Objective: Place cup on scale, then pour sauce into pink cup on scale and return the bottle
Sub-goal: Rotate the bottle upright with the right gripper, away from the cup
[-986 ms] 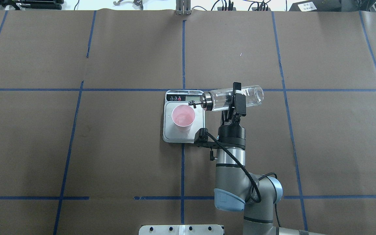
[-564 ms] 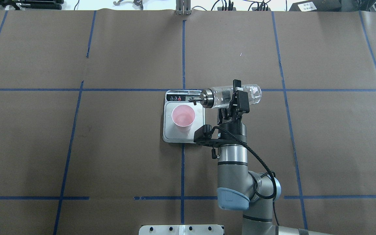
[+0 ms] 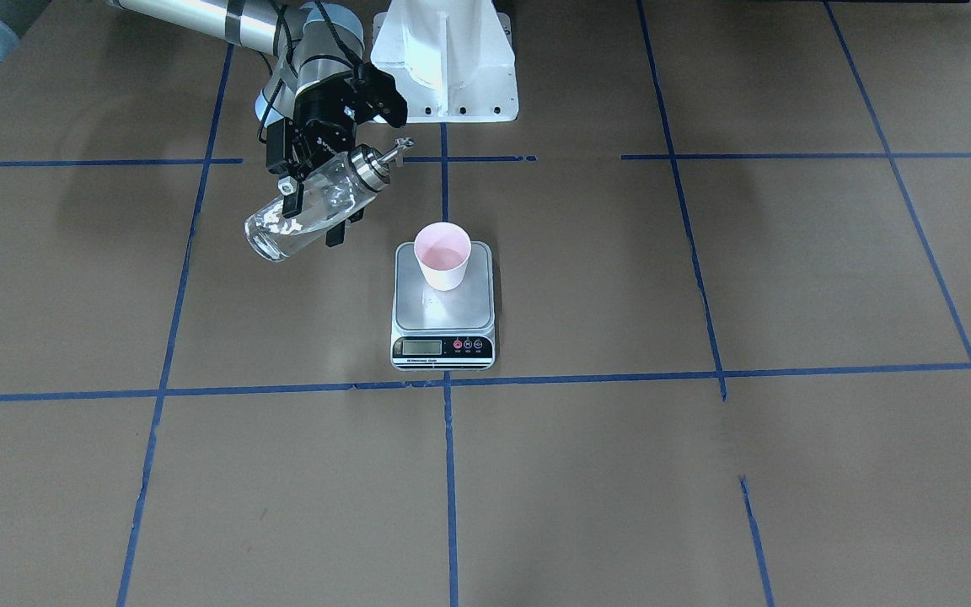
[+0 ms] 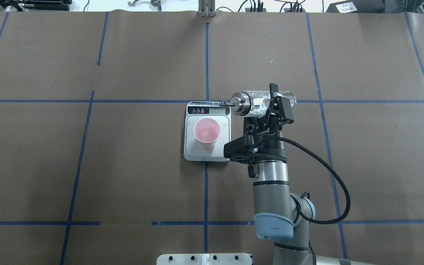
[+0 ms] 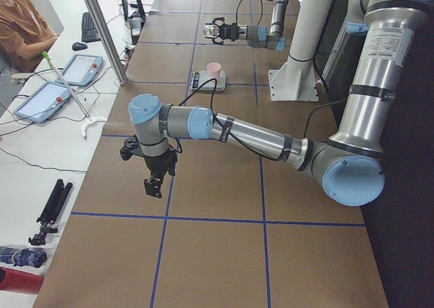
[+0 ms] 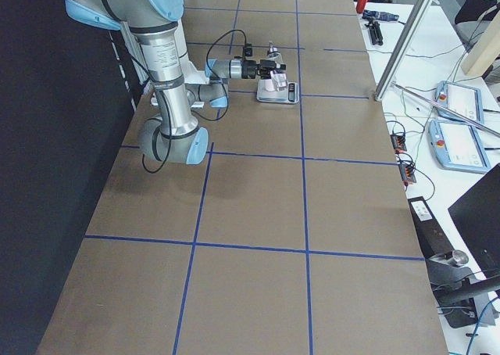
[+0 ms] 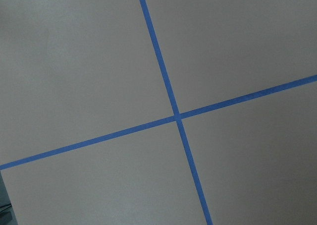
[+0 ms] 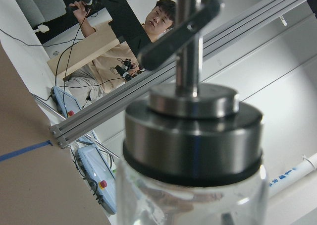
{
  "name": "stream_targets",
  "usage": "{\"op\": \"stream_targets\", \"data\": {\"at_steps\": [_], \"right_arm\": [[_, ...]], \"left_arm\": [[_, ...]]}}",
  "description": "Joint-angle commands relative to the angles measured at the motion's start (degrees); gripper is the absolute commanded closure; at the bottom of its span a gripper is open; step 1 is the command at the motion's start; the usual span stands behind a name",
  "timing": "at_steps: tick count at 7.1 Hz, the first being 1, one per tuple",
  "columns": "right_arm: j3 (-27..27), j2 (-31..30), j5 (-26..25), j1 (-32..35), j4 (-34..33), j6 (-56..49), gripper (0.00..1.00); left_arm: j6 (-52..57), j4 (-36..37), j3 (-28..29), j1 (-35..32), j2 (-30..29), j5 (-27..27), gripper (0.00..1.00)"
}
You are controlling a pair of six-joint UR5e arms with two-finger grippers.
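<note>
The pink cup (image 4: 206,131) stands upright on the silver scale (image 4: 207,154), also seen from the front as cup (image 3: 442,253) on scale (image 3: 443,319). My right gripper (image 4: 275,106) is shut on the clear glass bottle (image 4: 256,103), held in the air just right of the scale. The bottle (image 3: 304,211) is tilted with its silver spout (image 3: 391,152) raised, clear of the cup. The right wrist view is filled by the bottle cap (image 8: 193,121). I cannot make out the sauce clearly. My left gripper (image 5: 152,184) hangs over bare table far off; it is open.
Brown paper with a blue tape grid (image 7: 173,117) covers the table. The white robot mount (image 3: 443,59) stands on the near side of the scale. A person (image 5: 24,26) and tablets (image 5: 47,98) are beyond the table's far side.
My right wrist has rotated and the bottle has tipped back from the pouring pose. Its spout has lifted off the cup's rim towards the scale's display corner. The cup has not moved.
</note>
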Motion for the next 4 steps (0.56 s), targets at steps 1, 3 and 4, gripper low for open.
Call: {"op": "stream_targets", "data": {"at_steps": [1,3,4], "right_arm": [[0.06,-0.24,0.04,-0.04,6.33,3.95,1.0],[0.14,-0.42,0.04,0.05,6.44,8.37,1.0],[0.14,-0.51,-0.04,0.05,6.27,8.29,1.0]], "left_arm": [[-0.03,-0.03,-0.02,0.0,0.03,-0.05,0.0],[-0.03,-0.03,-0.02,0.0,-0.06,-0.05,0.0],[-0.03,-0.03,-0.02,0.0,-0.06,-0.05,0.0]]}}
